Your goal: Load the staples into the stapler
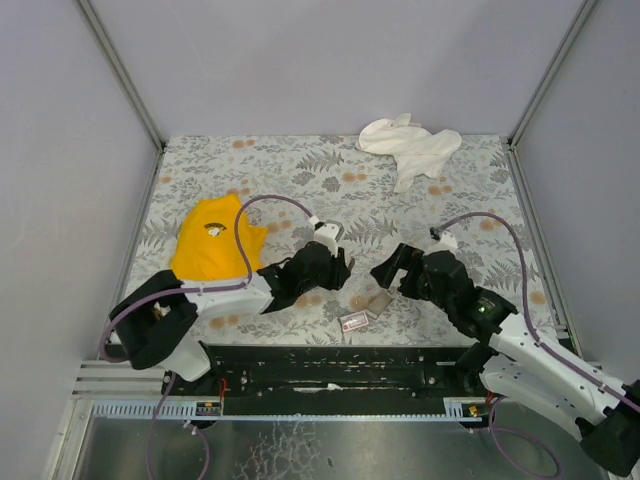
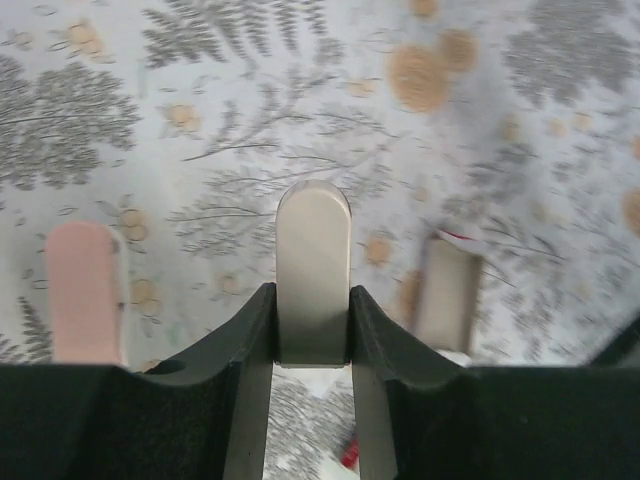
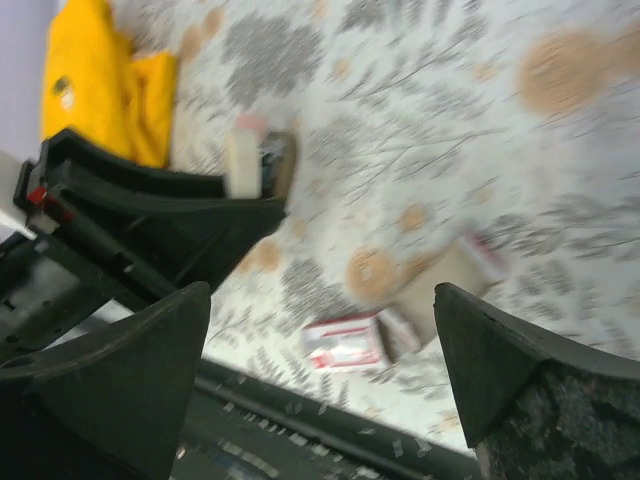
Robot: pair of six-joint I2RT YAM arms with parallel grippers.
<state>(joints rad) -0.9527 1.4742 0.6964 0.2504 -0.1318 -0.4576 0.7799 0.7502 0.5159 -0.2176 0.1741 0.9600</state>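
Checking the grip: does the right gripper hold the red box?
No, the right gripper stands wide open; the red box lies on the table.

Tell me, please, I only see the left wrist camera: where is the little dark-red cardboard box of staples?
Observer: The dark-red cardboard staple box lies flat, pale label up, on the leaf-patterned tablecloth, by the middle of the near edge.
Operator: Is the other claw holding something?
Observer: No, the right gripper is open and empty, aimed toward that box.
Operator: What's way at the back?
Observer: A crumpled white cloth lies at the far edge.
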